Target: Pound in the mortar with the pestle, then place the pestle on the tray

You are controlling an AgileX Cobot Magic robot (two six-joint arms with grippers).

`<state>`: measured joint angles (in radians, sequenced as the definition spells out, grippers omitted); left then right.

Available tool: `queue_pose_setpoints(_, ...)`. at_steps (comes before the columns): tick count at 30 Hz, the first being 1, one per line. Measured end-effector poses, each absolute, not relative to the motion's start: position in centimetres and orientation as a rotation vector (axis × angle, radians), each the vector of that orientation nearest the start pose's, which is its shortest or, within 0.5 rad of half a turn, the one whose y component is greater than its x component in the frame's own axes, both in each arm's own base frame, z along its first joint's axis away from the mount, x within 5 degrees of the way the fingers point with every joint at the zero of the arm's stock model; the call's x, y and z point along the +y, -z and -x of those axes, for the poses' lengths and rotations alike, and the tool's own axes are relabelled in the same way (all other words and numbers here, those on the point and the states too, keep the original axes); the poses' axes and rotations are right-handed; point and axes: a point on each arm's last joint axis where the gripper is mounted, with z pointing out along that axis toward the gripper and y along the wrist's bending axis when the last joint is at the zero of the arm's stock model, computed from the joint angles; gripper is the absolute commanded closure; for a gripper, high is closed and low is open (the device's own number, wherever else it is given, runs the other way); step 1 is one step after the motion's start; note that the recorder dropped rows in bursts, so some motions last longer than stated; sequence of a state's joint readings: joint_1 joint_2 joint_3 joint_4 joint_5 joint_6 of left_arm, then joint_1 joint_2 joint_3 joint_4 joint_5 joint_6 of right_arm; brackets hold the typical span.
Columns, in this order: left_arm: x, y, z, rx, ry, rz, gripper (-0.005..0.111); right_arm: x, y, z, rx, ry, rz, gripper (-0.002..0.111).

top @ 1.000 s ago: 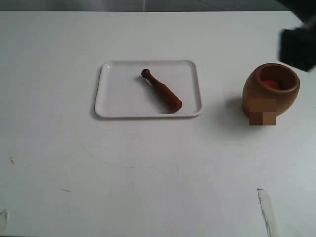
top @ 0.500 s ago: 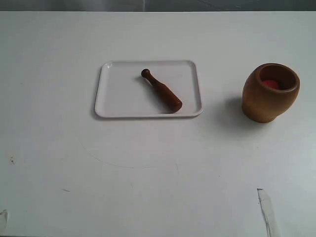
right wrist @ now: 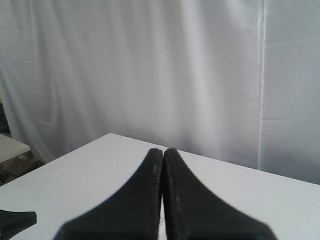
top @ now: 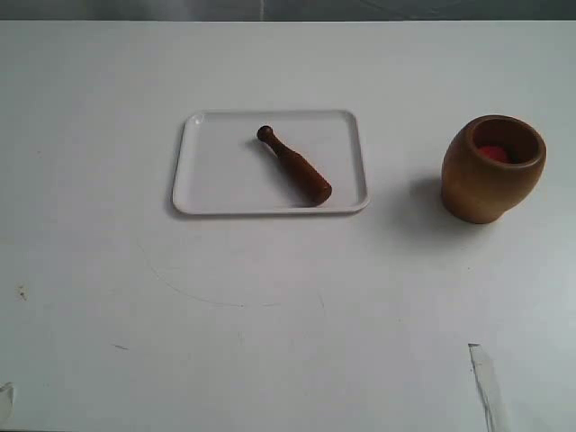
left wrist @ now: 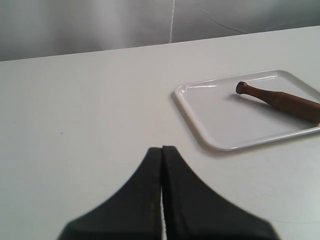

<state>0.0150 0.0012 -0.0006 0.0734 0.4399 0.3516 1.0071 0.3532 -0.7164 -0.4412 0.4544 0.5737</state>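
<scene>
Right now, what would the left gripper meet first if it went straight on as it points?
Probably only bare table; the left gripper points past the tray, though depth is unclear.

A: What's on the table (top: 288,360)?
B: A pale strip (top: 481,382) near one corner, a faint curved scratch (top: 175,285), and a dark speck (top: 22,291) by the opposite edge.
A: And behind?
B: A white curtain (right wrist: 150,70), hanging in folds.

Left end effector (left wrist: 162,150) and right end effector (right wrist: 163,152) both closed, empty.
</scene>
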Motion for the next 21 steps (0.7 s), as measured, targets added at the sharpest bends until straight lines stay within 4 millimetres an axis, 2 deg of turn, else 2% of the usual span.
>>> queue_pose_setpoints(3, 0.4, -17.4, -5.1, 1.901, -0.32, -0.367, 0.107, 3.0, -38.4, -4.1, 1.516, -0.773, 0.444, 0.108)
queue_pose_setpoints(8, 0.4, -17.4, -5.1, 1.901, -0.32, -0.367, 0.107, 2.2, -36.2, -4.0, 1.525, -0.712, 0.287, 0.108)
queue_pose_setpoints(15, 0.4, -17.4, -5.1, 1.901, -0.32, -0.367, 0.107, 1.9, -31.5, -4.5, 1.51, -0.654, 0.073, 0.108)
queue_pose_setpoints(21, 0.4, -17.4, -5.1, 1.901, -0.32, -0.367, 0.107, 1.4, -27.1, -4.7, 1.523, -0.55, -0.037, 0.108)
